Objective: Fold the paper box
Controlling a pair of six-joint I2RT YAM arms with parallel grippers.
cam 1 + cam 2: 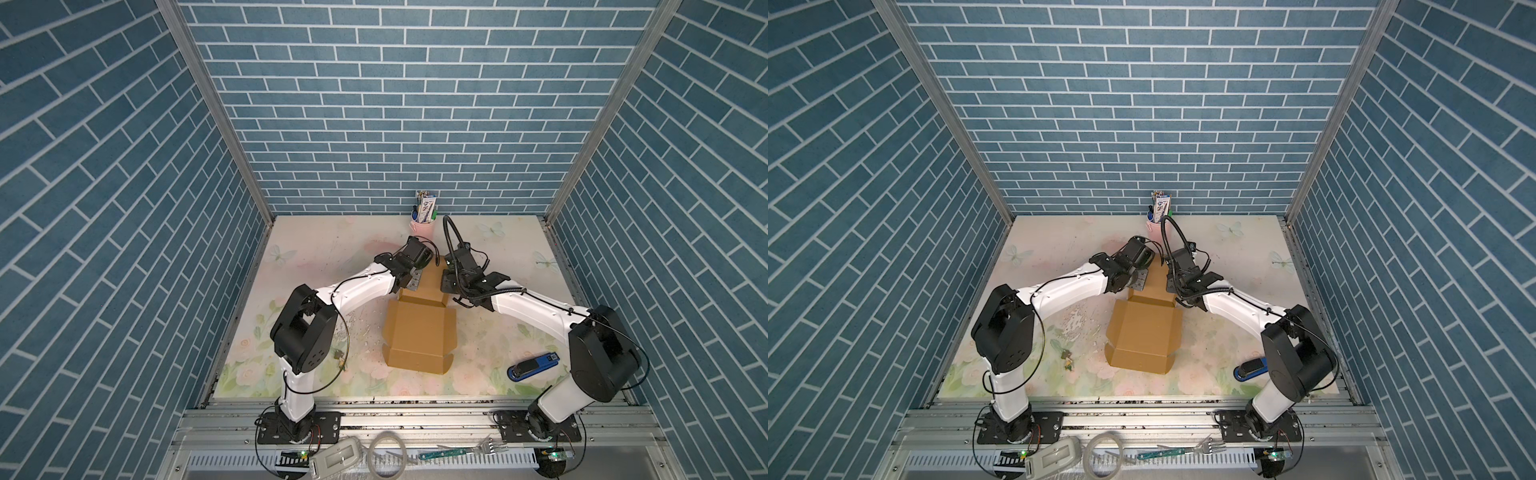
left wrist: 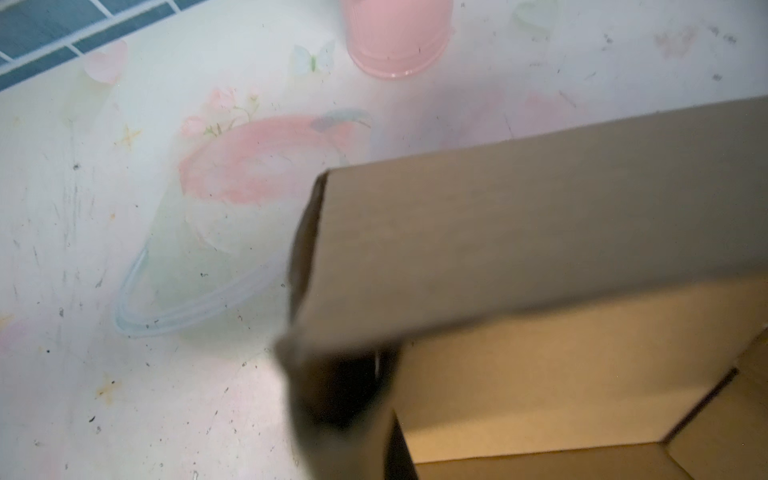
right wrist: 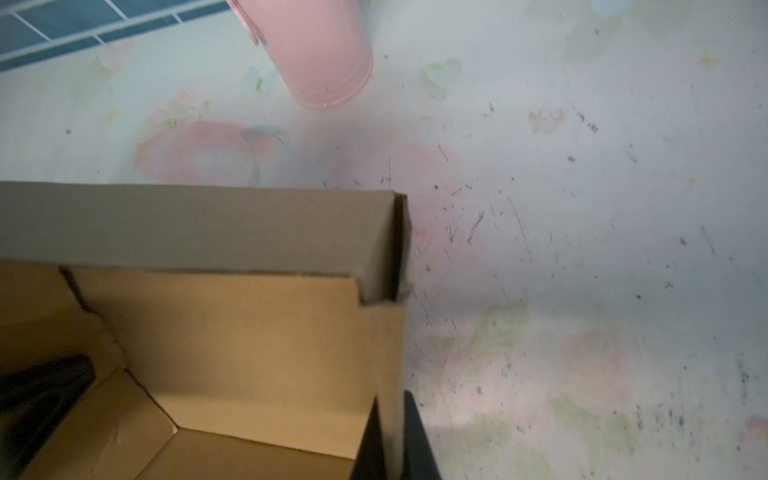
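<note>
Blue brick-patterned walls (image 1: 374,104) close in a table (image 1: 332,249) covered with a pale floral mat. The plain brown corrugated paper box (image 1: 419,332) lies about the middle of the table, its long axis running from the near edge toward the far edge.

The left gripper (image 1: 409,289) and right gripper (image 1: 449,286) meet at the box's far end, one on each side. Both are closed, and each appears to pinch a side wall of the cardboard.

My judgement is that the fold is partway done. At the far end, walls stand up around a shallow tray, and a far flap leans inward over it. The wide panel toward the near edge lies open with its side strips unfolded, so tucking that flap and closing the lid remain.

Both top views give the whole layout but hide the fingertips under the wrists. The left wrist view shows the left gripper (image 2: 345,395) dark against a wall corner, and the right wrist view shows the right gripper (image 3: 390,440) straddling the wall.

A pink cylindrical cup of pens (image 1: 423,228) stands at the far edge. A blue stapler (image 1: 534,368) lies near the near right corner.
</note>
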